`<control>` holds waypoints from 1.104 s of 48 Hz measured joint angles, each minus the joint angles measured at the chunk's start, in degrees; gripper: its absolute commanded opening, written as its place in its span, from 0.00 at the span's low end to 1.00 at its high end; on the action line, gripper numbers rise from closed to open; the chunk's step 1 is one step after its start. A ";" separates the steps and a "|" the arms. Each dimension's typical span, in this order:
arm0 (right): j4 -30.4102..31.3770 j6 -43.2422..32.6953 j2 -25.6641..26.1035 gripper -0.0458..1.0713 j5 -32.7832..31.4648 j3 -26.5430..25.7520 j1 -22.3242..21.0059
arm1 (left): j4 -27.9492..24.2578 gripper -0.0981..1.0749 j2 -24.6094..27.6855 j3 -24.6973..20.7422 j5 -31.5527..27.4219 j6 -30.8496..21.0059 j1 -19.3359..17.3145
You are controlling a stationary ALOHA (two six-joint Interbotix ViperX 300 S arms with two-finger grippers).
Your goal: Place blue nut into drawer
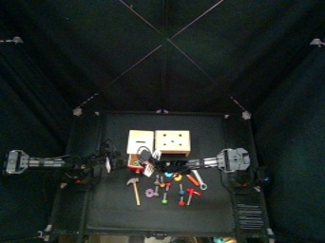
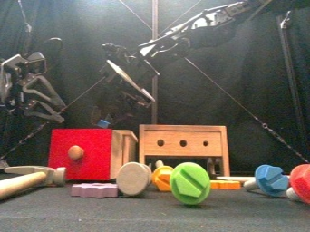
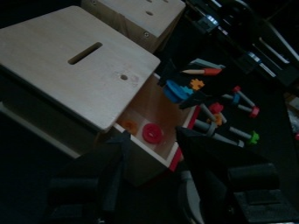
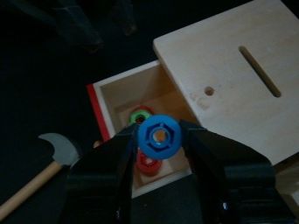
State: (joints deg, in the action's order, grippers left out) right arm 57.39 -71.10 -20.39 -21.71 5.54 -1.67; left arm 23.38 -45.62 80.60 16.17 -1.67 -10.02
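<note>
My right gripper (image 4: 160,144) is shut on the blue nut (image 4: 160,140) and holds it just above the open drawer (image 4: 112,94). The drawer is pulled out of a wooden box (image 4: 233,70) with a slot in its top. It has a red front (image 2: 82,154) with a wooden knob. A green piece (image 4: 140,115) and a red piece (image 4: 145,163) lie inside it. My left gripper (image 3: 152,179) is open and empty. It hangs beside the same box (image 3: 76,66), facing the open drawer (image 3: 146,114).
A second wooden box (image 2: 182,145) stands to the right of the first. In front lie a wooden hammer (image 2: 24,184), a pink nut (image 2: 94,189), a green screw (image 2: 190,181), a blue screw (image 2: 271,178) and other coloured toy tools (image 1: 172,182).
</note>
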 measured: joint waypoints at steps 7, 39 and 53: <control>-0.09 0.00 0.00 0.79 0.00 0.09 0.00 | 0.09 0.80 0.00 0.00 0.00 0.00 -0.09; 0.00 0.00 0.00 0.79 -0.09 0.09 0.00 | 1.05 0.80 0.00 0.00 0.00 -0.09 -0.09; 0.09 0.00 0.26 0.79 -0.09 0.44 0.18 | 1.23 0.80 0.00 0.09 0.09 0.00 0.00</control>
State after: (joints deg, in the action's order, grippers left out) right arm 57.48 -71.10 -20.13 -21.80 5.98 -1.49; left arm 24.61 -45.62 80.68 16.26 -1.67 -10.02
